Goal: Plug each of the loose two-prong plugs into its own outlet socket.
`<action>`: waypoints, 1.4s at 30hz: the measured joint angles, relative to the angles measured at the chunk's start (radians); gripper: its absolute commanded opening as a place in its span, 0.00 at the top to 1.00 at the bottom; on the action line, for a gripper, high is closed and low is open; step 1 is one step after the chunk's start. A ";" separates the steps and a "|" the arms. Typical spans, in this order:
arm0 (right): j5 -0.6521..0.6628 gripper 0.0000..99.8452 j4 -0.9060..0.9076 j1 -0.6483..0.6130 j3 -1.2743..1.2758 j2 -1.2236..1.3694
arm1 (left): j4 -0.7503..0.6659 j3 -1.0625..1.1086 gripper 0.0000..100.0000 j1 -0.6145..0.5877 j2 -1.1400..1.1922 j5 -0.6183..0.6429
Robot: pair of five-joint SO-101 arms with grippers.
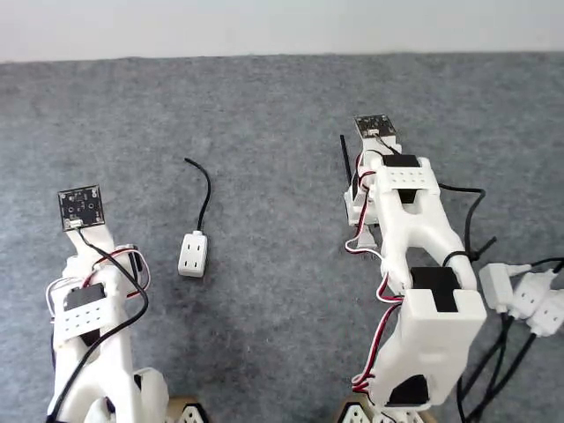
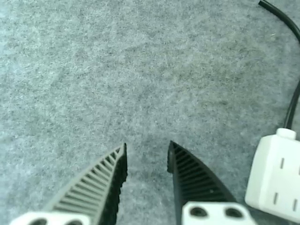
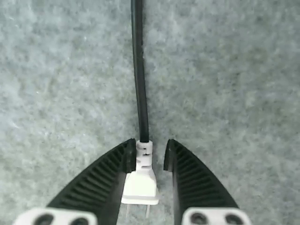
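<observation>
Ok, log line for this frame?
left tool open, above mat beside outlet socket | right tool open, straddling two-prong plug | nothing plugged in

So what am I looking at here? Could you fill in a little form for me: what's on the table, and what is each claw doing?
surface: grey felt table
outlet block: white, on a black cord, nearer the left arm; visible slots empty
plug: white, two prongs, black cord, between the right gripper's fingers
left gripper: open over bare felt, outlet block beside it
right gripper: open, straddling the plug, gap on one side
table's right edge: white connectors with cables
plugged in so far: nothing
</observation>
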 measured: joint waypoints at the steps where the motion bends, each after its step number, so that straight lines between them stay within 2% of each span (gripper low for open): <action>1: 0.000 0.92 0.000 0.000 0.000 0.000 | 0.000 0.000 0.86 0.000 0.000 0.000; 31: -0.078 0.92 0.003 -0.018 0.000 0.006 | 0.000 0.000 0.86 0.000 0.000 0.000; 37: -0.078 0.99 0.003 -0.018 0.000 0.006 | 0.000 0.000 0.86 0.002 0.000 0.000; 42: -0.078 0.99 0.003 -0.017 0.000 0.008 | 0.000 0.000 0.86 0.000 0.000 0.000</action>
